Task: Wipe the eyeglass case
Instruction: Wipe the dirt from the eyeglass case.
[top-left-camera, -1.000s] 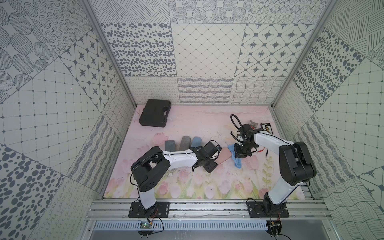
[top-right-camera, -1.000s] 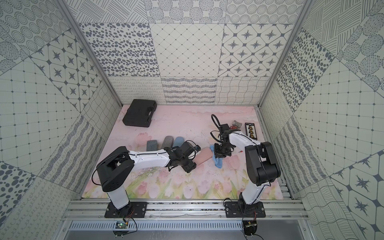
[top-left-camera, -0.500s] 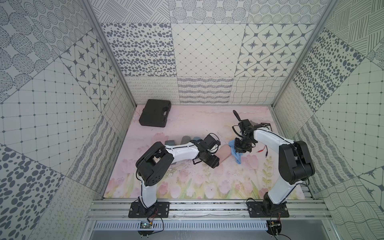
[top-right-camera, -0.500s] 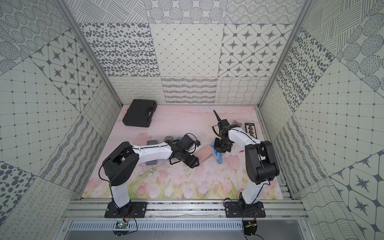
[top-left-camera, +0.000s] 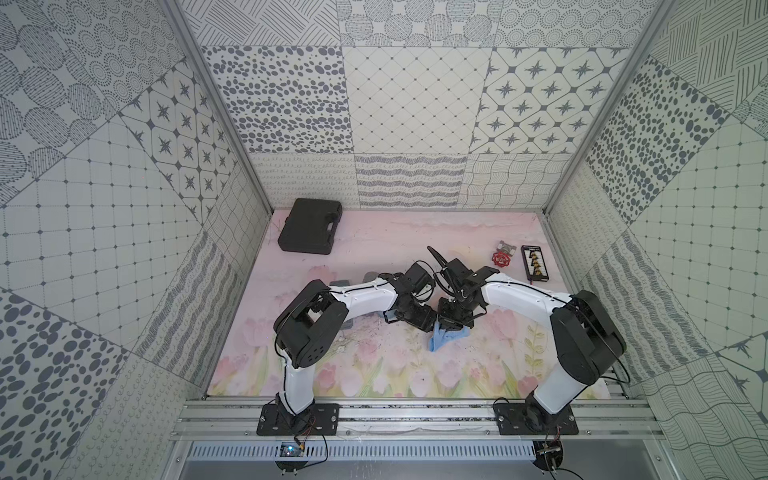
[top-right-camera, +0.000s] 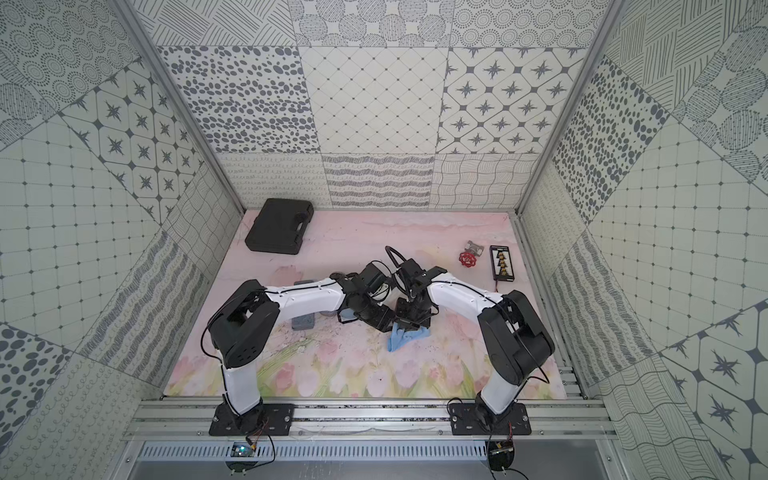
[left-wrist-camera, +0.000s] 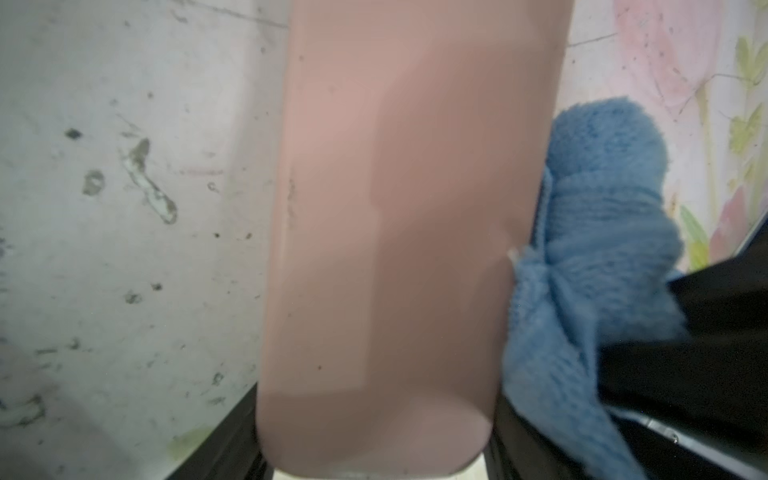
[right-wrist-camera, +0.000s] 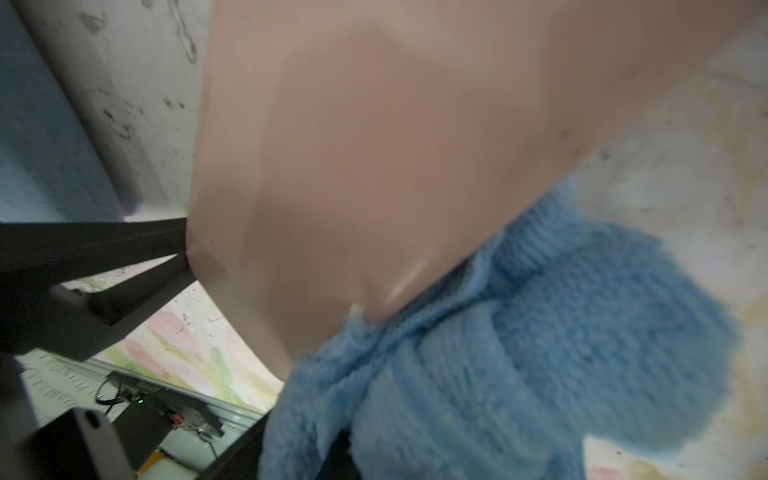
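My left claw (top-left-camera: 417, 321) stood part-way open, its black fingers (left-wrist-camera: 226, 446) clamped on either side of the smooth, dusty-pink, round-cornered eyeglass case (left-wrist-camera: 395, 228). It sat at the middle of the scuffed floral mat (top-left-camera: 374, 376), well apart from the patterned walls and the black hard-shell box (top-left-camera: 309, 226) in the far corner. My right claw (top-left-camera: 454, 322) was pinched nearly shut on a fluffy blue terry cloth (top-left-camera: 446, 338), bunched against the case's long edge. Both top views hid the case beneath my wrists; only the wrist views showed it, with a glossy skin beside the cloth's nap.
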